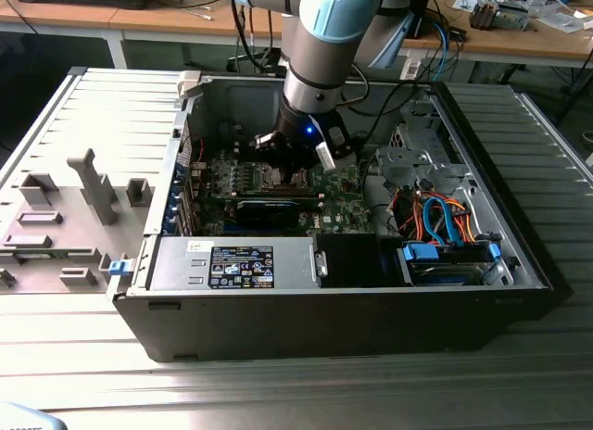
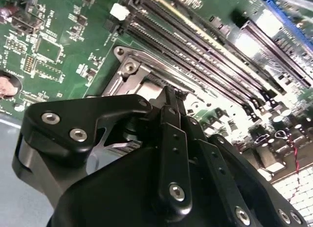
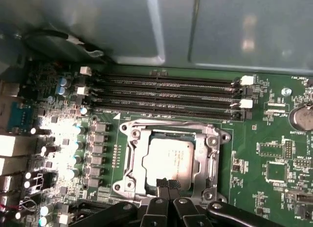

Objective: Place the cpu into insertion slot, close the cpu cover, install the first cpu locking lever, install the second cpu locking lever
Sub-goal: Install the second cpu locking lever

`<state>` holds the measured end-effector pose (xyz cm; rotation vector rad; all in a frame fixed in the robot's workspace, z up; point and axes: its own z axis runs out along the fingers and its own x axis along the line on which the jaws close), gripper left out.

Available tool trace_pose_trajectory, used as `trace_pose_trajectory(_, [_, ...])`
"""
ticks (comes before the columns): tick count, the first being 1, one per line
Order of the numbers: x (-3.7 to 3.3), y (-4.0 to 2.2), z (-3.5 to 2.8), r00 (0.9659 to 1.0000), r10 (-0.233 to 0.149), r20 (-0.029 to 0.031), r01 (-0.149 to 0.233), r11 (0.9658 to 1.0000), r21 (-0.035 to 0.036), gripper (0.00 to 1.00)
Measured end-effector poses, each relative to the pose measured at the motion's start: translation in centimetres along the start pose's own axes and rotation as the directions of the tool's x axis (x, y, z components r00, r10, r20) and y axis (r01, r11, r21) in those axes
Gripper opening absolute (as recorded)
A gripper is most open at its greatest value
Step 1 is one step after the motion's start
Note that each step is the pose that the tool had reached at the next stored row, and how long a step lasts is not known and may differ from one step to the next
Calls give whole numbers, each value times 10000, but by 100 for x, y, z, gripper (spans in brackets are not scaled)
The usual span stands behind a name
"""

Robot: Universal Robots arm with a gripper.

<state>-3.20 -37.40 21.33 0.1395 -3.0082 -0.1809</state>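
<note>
Clenched fingertips are what I see at the claw [image 3: 168, 185]: in the first wrist view its two black tips sit pressed together with nothing between them, right at the near edge of the cpu cover [image 3: 172, 158]. That cover lies flat over the insertion slot [image 3: 131, 158], and the cpu [image 3: 168, 156] shows through its window, seated and level as far as I can judge. The socket sits on the green motherboard [image 3: 254, 153] just below the row of memory slots [image 3: 164, 97]. In the exterior view the claw [image 1: 301, 159] hangs deep in the open computer case [image 1: 519, 254], near its rear wall.

My worry is the contact point. I cannot tell whether the tips rest on the frame or on the chip's lid; a push landing on the lid could scratch it or load the pins beneath. A slip off the frame's edge toward the memory slots could also let the tips strike the nearby board components.
</note>
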Motion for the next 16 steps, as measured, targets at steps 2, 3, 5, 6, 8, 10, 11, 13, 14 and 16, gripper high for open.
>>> trace_pose_trajectory(2, [-18,53,-4,10000,13,-10,-12,10000,83,11])
trace_pose_trajectory(3, [-24,76,-10,10000,18,-14,-17,9999,125,11])
trace_pose_trajectory(5, [-31,126,-37,10000,32,-22,-32,9997,224,11])
trace_pose_trajectory(6, [-30,140,-58,10000,36,-25,-36,9997,260,11])
trace_pose_trajectory(8, [-24,170,-129,10000,52,-34,-50,9993,376,11])
trace_pose_trajectory(10, [-19,185,-189,10000,59,-40,-57,9990,439,11])
trace_pose_trajectory(11, [-19,186,-190,10000,58,-38,-57,9990,437,11])
trace_pose_trajectory(13, [-18,186,-192,10000,60,-39,-58,9990,438,11])
trace_pose_trajectory(14, [-18,186,-193,10000,60,-39,-59,9990,438,11])
trace_pose_trajectory(16, [-18,186,-194,10000,60,-39,-58,9990,438,11])
